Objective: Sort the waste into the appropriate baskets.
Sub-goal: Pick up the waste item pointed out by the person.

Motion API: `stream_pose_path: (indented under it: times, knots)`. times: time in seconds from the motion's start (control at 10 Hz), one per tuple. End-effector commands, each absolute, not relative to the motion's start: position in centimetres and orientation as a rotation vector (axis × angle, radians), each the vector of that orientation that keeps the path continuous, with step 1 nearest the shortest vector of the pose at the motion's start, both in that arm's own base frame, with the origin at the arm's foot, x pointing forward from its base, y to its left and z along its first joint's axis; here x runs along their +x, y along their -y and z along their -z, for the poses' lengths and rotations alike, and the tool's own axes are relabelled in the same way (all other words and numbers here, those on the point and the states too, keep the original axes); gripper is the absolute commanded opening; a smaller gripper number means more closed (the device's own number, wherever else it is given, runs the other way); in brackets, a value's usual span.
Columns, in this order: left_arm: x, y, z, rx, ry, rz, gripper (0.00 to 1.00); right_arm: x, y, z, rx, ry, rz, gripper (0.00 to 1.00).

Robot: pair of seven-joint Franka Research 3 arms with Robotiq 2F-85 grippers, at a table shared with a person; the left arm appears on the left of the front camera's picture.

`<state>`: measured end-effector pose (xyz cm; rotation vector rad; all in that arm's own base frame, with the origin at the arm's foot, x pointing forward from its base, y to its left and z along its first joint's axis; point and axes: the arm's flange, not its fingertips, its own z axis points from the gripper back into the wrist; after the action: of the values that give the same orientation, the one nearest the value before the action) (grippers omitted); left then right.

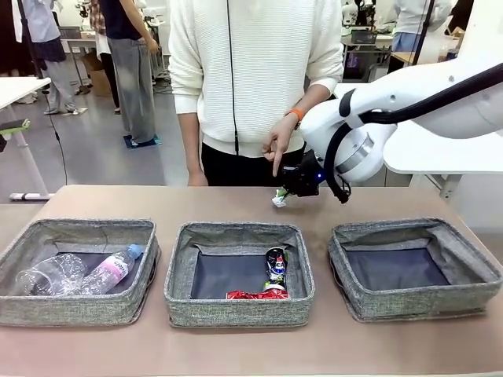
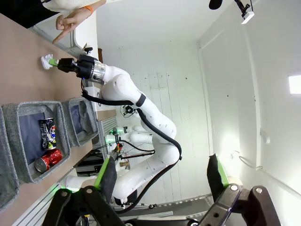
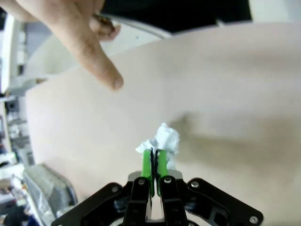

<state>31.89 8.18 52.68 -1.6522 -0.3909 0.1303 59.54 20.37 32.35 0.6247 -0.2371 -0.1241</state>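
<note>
Grey woven baskets are sitting in a row on the worktop (image 1: 236, 353) in the front view: left basket (image 1: 23, 302) is holding clear bottles, one blue-capped (image 1: 116, 267); middle basket (image 1: 236, 310) is holding the dark can (image 1: 276, 265) and crushed red can (image 1: 255, 294); right basket (image 1: 416, 302) is lying empty. Beyond them, near the far edge, the right gripper (image 1: 285, 194) is reaching in w/ its fingers pinching the white paper wad (image 1: 279, 198), while the person's hand (image 1: 280, 141) is pointing down just beside it. Left wrist view: the left gripper (image 2: 160, 181) is hanging in the air, well apart from everything, fingers wide apart & holding nothing; the wad (image 2: 46, 60) is showing far off at the right arm's tip, w/ the cans in the middle basket (image 2: 28, 108) nearer. Right wrist view: the green fingers (image 3: 147, 164) are pressing nearly together on the near edge of the wad (image 3: 162, 140), which seems to be hanging above the worktop (image 3: 235, 84); the person's fingertip (image 3: 110, 77) is hovering near. Risk, imo: the grip is catching only a thin fold, so the light wad could be slipping or tearing free on the lift & dropping short of a basket; the hand being that close, a quick rise could be brushing it.
</note>
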Motion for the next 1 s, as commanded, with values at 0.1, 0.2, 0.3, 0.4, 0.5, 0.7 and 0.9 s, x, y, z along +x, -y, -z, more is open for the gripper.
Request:
stream_pose_path:
  times: [0.1, 0.2, 0.3, 0.4, 0.5, 0.7, 0.9]
  knots:
    - [31.8, -8.1, -52.9, -1.667, 0.409, -0.114, 1.00, 50.9, -14.9, -42.7, 0.478, -0.034, 0.134, 0.00]
    - [31.8, -8.1, -52.9, -1.667, 0.409, -0.114, 1.00, 46.1, -14.4, -47.0, 0.521, -0.055, 0.012, 0.00]
    - [31.8, -8.1, -52.9, -1.667, 0.409, -0.114, 1.00, 41.8, -14.9, -49.9, 0.531, -0.002, -0.078, 0.00]
    - [31.8, -8.1, -52.9, -1.667, 0.409, -0.114, 1.00, 37.9, -15.6, -51.8, 0.525, 0.048, -0.132, 0.00]
    - [31.8, -8.1, -52.9, -1.667, 0.409, -0.114, 1.00, 35.1, -16.1, -52.4, 0.534, 0.099, -0.173, 0.00]
    - [31.8, -8.1, -52.9, -1.667, 0.409, -0.114, 1.00, 37.1, -16.1, -53.2, 0.527, 0.019, -0.121, 0.00]
    - [31.8, -8.1, -52.9, -1.667, 0.409, -0.114, 1.00, 33.2, -17.0, -54.9, 0.520, 0.090, -0.172, 0.04]
